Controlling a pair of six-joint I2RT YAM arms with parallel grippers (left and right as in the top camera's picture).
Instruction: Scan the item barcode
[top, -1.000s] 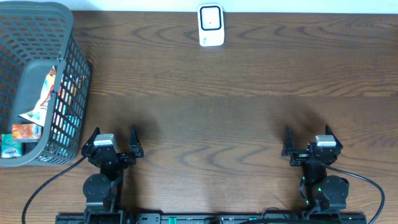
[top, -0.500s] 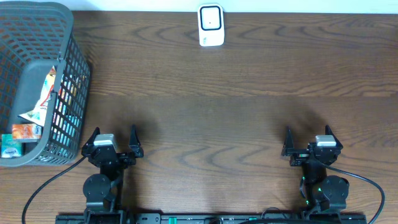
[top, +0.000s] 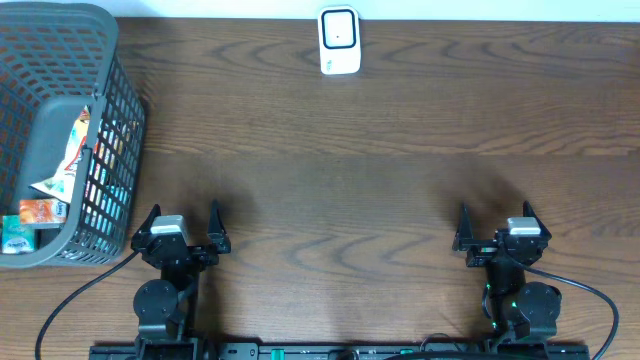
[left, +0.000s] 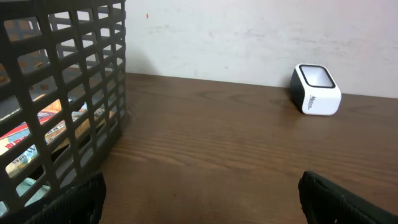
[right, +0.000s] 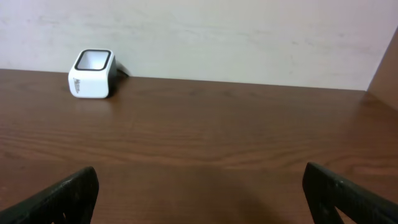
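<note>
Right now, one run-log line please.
left gripper: open, empty | right gripper: open, empty | items: in basket | scanner: far edge

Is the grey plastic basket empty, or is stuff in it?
Not empty. The grey plastic mesh basket holds colourful packets, visible from above and through its side holes.

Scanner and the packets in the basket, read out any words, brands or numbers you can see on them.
White scanner: small dark print on its front, too small to read.
Packets in the grey basket: coloured printing, too blurred to read.
No other text shows.
</note>
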